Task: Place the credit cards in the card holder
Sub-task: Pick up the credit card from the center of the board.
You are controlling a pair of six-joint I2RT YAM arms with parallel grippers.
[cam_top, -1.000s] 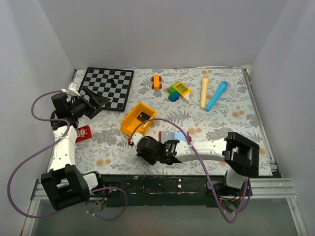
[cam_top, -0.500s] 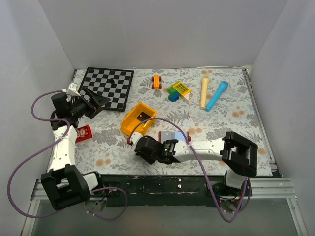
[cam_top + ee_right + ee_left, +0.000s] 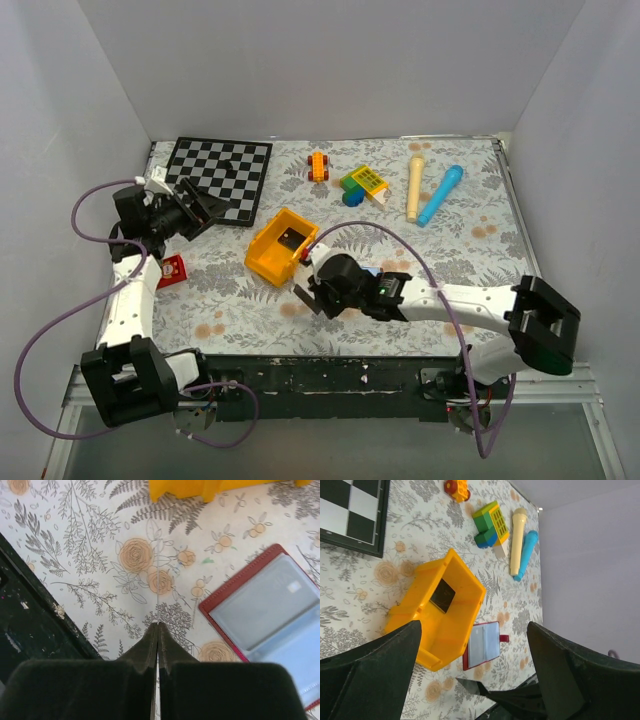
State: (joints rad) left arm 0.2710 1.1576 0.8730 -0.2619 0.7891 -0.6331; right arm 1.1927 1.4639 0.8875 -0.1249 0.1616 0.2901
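Stuff you can't really make out here

Right wrist view: the card holder (image 3: pixel 270 605) runs off the right and bottom edges, the yellow bin (image 3: pixel 220 487) is chopped by the top, and the credit card (image 3: pixel 157 600) pinched in the right hand (image 3: pixel 158 627) shows edge-on, just a thin line. From above, the right arm covers most of the holder, and the small red thing (image 3: pixel 172 270) by the left arm is too tiny to read.

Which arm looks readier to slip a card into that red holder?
The right arm: its jaws are shut on a thin dark card, and the open card holder lies just beside them. The left arm has open, empty jaws, away by the chessboard.
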